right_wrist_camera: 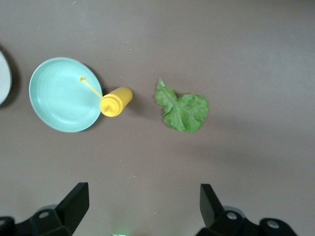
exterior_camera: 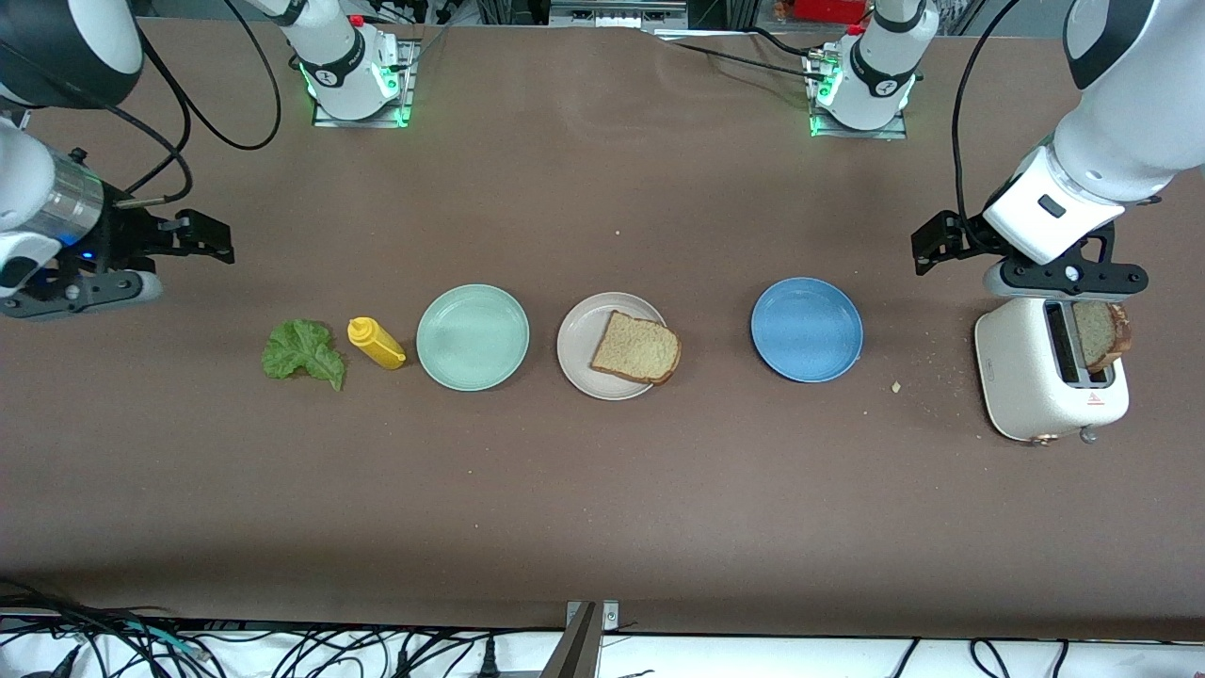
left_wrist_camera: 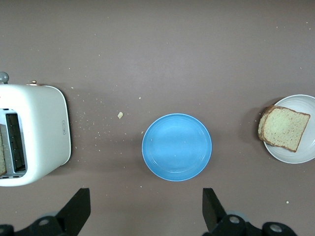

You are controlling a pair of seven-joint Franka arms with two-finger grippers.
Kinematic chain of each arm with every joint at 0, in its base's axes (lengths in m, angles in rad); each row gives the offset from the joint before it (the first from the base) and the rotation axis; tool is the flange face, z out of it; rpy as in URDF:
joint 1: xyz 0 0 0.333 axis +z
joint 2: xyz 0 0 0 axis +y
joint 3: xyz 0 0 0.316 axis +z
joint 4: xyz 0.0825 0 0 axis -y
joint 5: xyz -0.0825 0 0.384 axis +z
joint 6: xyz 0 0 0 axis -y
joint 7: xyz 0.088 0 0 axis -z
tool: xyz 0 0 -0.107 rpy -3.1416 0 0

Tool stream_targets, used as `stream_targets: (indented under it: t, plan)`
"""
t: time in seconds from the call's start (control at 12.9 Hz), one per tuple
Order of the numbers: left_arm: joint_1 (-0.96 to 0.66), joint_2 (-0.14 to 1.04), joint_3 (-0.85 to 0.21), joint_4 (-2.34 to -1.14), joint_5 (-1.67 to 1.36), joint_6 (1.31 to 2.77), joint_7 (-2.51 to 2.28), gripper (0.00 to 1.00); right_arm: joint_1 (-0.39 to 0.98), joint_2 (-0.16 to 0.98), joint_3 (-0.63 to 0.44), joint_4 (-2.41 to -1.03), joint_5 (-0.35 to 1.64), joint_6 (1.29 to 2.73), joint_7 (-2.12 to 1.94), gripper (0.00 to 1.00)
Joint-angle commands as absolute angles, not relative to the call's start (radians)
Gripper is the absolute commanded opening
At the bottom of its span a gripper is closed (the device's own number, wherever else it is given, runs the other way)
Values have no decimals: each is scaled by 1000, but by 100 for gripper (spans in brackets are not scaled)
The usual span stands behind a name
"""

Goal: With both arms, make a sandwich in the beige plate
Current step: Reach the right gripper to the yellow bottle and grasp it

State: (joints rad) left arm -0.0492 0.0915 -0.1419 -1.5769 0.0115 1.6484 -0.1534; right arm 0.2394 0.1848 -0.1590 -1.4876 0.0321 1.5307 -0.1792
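From my station I see both claws spread wide and holding nothing. The left gripper (left_wrist_camera: 142, 216) hangs over the table at the left arm's end, just above the toaster (exterior_camera: 1050, 377), its black fingers (left_wrist_camera: 78, 209) well parted and touching nothing. The right gripper (right_wrist_camera: 142, 214) waits over bare table at the right arm's end, fingers equally far apart — empty too.

The beige plate (exterior_camera: 584, 344) sits mid-table: round, shallow, matte, with a low rim. One square slice of bread (exterior_camera: 636, 348) lies on it, grainy brown with a darker crust, its corner overhanging the rim toward the left arm's end. A second slice (exterior_camera: 1101, 334) stands upright in a slot of the toaster, a glossy cream box with rounded corners; crumbs (exterior_camera: 896, 386) are scattered on the brown tabletop beside it.

The lettuce leaf (exterior_camera: 303, 351) — ruffled, veined, bright green — lies flat on the table toward the right arm's end. Just beside it a yellow squeeze bottle (exterior_camera: 375, 342) stands upright, nozzle toward the mint green plate (exterior_camera: 473, 337). A smooth blue plate (exterior_camera: 807, 329) rests between the beige plate and the toaster.
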Motion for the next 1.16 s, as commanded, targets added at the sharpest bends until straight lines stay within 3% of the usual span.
stream_targets:
  t: [0.0,0.31,0.7,1.09]
  plan:
    - [-34,104,-143,-1552,0,1634,-163,100,258,227,-149,-1502,75,1601,-288,100]
    - [-34,104,-143,-1552,0,1632,-163,100,238,273,-121,-1592,213,1698,-603,100]
    - [-34,104,-143,-1551,0,1618,-163,100,106,328,-100,-1654,405,1767,-1073,100]
    - [-34,104,-143,-1551,0,1617,-163,100,2,547,-106,-1603,707,1763,-1628,100]
